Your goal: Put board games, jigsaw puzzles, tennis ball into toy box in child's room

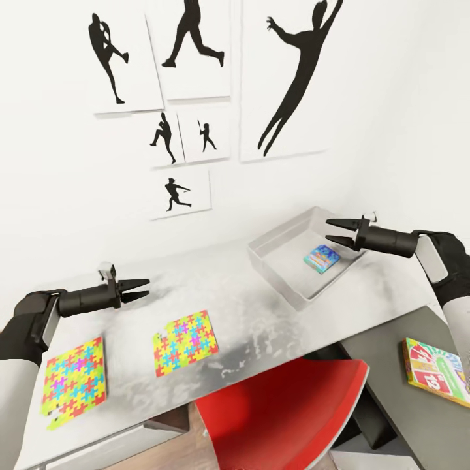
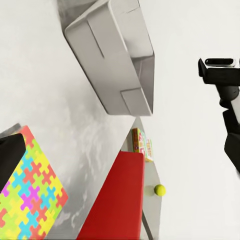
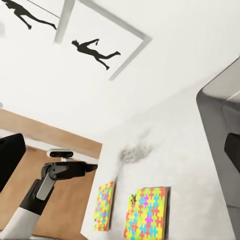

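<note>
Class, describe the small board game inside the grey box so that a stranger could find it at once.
Start at the long white-grey table below the silhouette posters. Near its far right end sits the shallow light-grey toy box. The board game lies flat inside it: small, straight-edged, mostly blue, unlike the jagged-edged jigsaw puzzles nearer the table's front edge.

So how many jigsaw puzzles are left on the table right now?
2. One jigsaw puzzle lies at the table's near left corner; the other jigsaw puzzle lies just right of it, nearer the middle.
</note>
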`<state>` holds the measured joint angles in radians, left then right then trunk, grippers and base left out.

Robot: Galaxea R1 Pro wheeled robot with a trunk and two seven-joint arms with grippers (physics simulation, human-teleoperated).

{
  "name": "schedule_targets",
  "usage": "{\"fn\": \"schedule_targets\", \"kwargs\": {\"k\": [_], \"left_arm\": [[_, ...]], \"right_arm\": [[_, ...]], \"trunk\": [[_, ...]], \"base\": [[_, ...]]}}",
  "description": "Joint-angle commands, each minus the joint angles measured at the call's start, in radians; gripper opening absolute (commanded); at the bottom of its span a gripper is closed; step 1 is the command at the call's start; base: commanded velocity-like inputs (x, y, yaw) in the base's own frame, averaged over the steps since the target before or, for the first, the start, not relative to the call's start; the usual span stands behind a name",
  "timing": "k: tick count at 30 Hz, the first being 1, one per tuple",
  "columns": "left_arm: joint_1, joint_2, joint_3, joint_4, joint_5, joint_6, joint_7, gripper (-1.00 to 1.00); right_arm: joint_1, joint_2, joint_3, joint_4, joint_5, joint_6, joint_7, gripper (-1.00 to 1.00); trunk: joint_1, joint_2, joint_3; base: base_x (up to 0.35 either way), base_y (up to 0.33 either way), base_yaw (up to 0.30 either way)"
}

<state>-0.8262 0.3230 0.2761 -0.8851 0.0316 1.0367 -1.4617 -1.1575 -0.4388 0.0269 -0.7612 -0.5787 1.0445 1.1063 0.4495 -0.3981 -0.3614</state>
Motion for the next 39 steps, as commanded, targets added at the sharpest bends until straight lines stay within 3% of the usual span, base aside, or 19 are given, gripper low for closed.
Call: {"fn": "schedule_targets", "kwargs": {"k": [1,19,39], "left_arm": [[-0.001,0.001,0.0,0.0,0.0,0.011,-0.003,1.0],[-0.001,0.011,0.001,-0.005,0.001,0.011,-0.003,1.0],[-0.001,0.025,0.001,-0.005,0.0,0.011,-0.04,1.0]], "right_arm": [[0.003,0.001,0.002,-0.009,-0.001,0.003,0.002,1.0],[0.031,0.009,-0.001,-0.061,0.0,0.003,-0.002,1.0],[0.036,0.009,0.0,-0.065,-0.001,0.003,-0.002,1.0]], "trunk": [[0.0,-0.002,-0.001],[0.0,-0.002,0.001],[0.0,-0.002,0.03]], "base": [[-0.043,0.05,-0.042],[-0.044,0.019,-0.007],[-0.082,0.076,-0.027]]}}
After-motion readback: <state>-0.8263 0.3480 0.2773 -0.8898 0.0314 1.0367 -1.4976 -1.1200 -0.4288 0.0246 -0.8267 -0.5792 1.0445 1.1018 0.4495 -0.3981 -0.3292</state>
